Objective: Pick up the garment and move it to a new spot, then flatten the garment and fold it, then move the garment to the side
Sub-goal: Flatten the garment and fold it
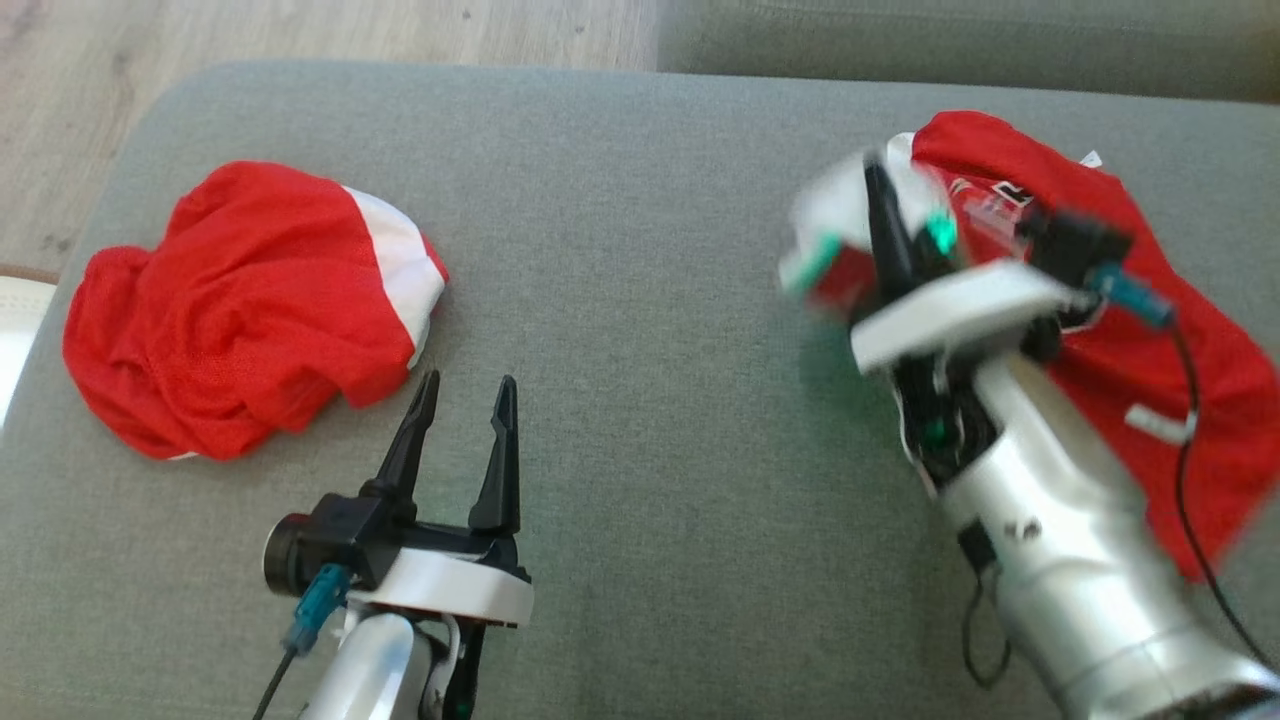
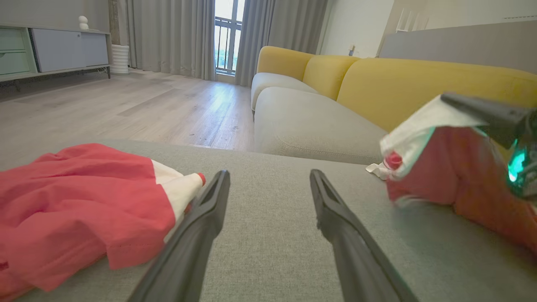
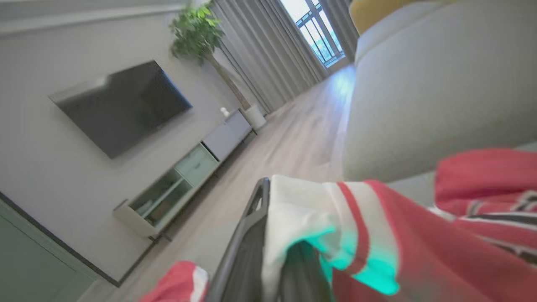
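Grey upholstered sofa cushion (image 1: pixel 640 330) carried everything. A red jersey with white trim and dark lettering (image 1: pixel 1190 340) lay at the cushion's right side. Its long axis ran far-left to near-right in the head view, and its far white hem was raised off the fabric. A crumpled red mesh garment with a white band (image 1: pixel 240 310) sat well apart at the left, just beyond the left gripper (image 1: pixel 467 390). The right arm was nearer the jersey, with the right gripper (image 1: pixel 890 225) at its hem. The head view was blurred there, but the right fingers (image 3: pixel 247 239) appeared pinched on the white hem, cloth draped over them. The left fingers (image 2: pixel 201 226) were spread wide, holding nothing, low over bare cushion.
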### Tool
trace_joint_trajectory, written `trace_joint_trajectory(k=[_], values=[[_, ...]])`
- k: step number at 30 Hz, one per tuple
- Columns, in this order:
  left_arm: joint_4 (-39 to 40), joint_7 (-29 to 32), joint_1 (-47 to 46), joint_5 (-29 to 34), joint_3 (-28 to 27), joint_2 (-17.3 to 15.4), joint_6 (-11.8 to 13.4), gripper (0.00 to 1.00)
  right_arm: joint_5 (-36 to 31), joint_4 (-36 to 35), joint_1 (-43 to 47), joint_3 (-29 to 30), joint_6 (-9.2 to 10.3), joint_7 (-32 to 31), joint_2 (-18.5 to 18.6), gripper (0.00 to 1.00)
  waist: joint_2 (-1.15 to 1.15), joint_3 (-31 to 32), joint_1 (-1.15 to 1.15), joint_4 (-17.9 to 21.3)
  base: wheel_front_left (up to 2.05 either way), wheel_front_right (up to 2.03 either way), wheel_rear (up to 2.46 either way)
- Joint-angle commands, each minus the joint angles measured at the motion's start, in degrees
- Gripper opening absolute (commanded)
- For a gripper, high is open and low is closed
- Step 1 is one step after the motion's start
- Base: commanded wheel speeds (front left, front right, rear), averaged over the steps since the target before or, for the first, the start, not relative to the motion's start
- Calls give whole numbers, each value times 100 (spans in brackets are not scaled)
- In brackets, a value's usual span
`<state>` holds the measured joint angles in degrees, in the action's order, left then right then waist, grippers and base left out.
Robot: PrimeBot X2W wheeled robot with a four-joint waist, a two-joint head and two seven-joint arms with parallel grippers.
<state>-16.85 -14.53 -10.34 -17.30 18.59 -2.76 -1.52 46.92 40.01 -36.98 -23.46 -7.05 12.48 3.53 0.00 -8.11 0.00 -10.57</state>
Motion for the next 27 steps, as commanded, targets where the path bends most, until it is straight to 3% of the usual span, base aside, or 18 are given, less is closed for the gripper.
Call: trace_joint_trajectory(k=[1,8,23,24,25,27], values=[[142,-47,-176,-55,-153,-12,28,100,225,-400,-312,-172,-44,127,-65,0,0,64,0,-27,0,0,0],[188,-47,-65,-66,-230,-12,57,100,554,-819,-121,-357,-44,215,-65,0,0,155,0,-70,0,0,0],[178,-47,48,-32,-348,-12,41,100,103,209,1333,-1276,-44,-1045,-65,2,0,281,0,277,0,0,0],[177,-47,60,-28,-359,-12,43,100,-19,279,1332,-1312,-44,-1096,-65,88,0,298,0,316,0,0,0],[176,-47,71,-21,-374,-12,47,100,-71,330,1333,-1289,-44,-1124,-65,100,0,305,0,356,0,0,0],[170,-47,81,-8,-397,-12,43,100,-231,415,1294,-1232,-44,-1127,-65,100,0,322,0,429,0,0,0]])
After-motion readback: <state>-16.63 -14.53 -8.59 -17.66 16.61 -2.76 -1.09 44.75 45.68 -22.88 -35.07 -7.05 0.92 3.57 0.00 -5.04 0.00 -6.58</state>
